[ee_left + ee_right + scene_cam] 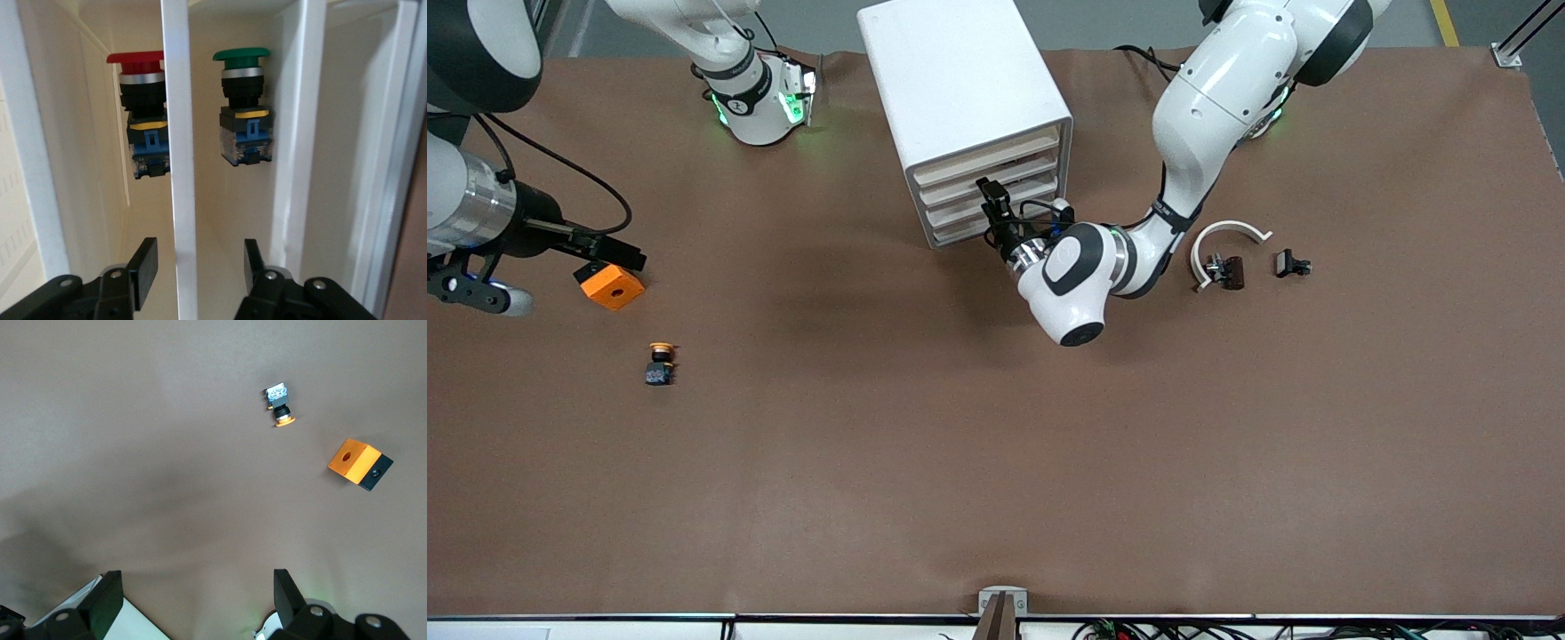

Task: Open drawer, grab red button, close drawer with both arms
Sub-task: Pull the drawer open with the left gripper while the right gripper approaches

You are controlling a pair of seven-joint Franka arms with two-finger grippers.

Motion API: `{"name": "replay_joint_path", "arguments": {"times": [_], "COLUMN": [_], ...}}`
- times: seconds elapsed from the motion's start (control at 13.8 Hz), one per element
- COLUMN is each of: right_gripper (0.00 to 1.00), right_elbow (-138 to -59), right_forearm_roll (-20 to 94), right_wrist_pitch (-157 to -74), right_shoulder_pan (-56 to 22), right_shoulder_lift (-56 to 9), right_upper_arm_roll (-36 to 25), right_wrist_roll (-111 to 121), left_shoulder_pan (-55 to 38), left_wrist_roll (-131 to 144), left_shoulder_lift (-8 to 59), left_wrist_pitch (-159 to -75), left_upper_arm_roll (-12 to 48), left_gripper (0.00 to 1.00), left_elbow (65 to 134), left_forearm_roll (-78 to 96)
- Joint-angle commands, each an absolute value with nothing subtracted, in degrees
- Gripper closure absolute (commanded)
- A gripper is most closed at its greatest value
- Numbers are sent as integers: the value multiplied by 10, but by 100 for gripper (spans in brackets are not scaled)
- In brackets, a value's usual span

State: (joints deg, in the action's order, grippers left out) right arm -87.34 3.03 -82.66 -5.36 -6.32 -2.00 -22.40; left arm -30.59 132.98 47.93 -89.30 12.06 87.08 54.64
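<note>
— Item: button point(142, 113), red cap. Location?
— Inside the white cabinet point(960, 98), beside a green-capped twin point(244, 110); drawer point(179, 160) front between the two.
— Handling?
— Probably light, stiff, smooth plastic; best gripped across the blocky body, not the round cap.
— Left gripper point(197, 270)?
— At the drawer front, fingers spread wide astride its upright bar.
— Right gripper point(193, 593)?
— Waiting, fingers wide, holding nothing, over bare table near orange cube point(612, 286) and yellow-capped button point(661, 363).
— Markings?
— No legible writing or brand.

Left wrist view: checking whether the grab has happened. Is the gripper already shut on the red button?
No: the left gripper is open, straddling a white drawer bar, short of the red button.
</note>
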Motion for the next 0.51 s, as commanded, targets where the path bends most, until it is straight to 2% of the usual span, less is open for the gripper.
{"name": "replay_joint_path", "arguments": {"times": [0.0, 0.22, 0.36, 0.43], "right_gripper": [0, 0, 0, 0], "right_elbow": [-861, -862, -863, -862], "right_forearm_roll": [26, 28, 28, 26], "right_wrist_pitch": [-819, -817, -816, -816], "right_shoulder_pan": [-53, -54, -54, -56], "right_shoulder_lift": [-68, -68, -68, -68], "right_upper_arm_roll": [-24, -24, -24, -24], "right_wrist_roll": [-240, -244, -242, -242], "left_shoulder_pan": [-311, -312, -316, -314], "left_wrist_roll": [1332, 1335, 1336, 1336], "left_shoulder_lift": [485, 488, 489, 489], "left_wrist_pitch": [-884, -884, -884, -884], "left_upper_arm_roll": [120, 120, 120, 120], "left_gripper": [57, 62, 77, 78], "left_elbow": [865, 865, 865, 865], "left_forearm_roll": [558, 558, 558, 558]}}
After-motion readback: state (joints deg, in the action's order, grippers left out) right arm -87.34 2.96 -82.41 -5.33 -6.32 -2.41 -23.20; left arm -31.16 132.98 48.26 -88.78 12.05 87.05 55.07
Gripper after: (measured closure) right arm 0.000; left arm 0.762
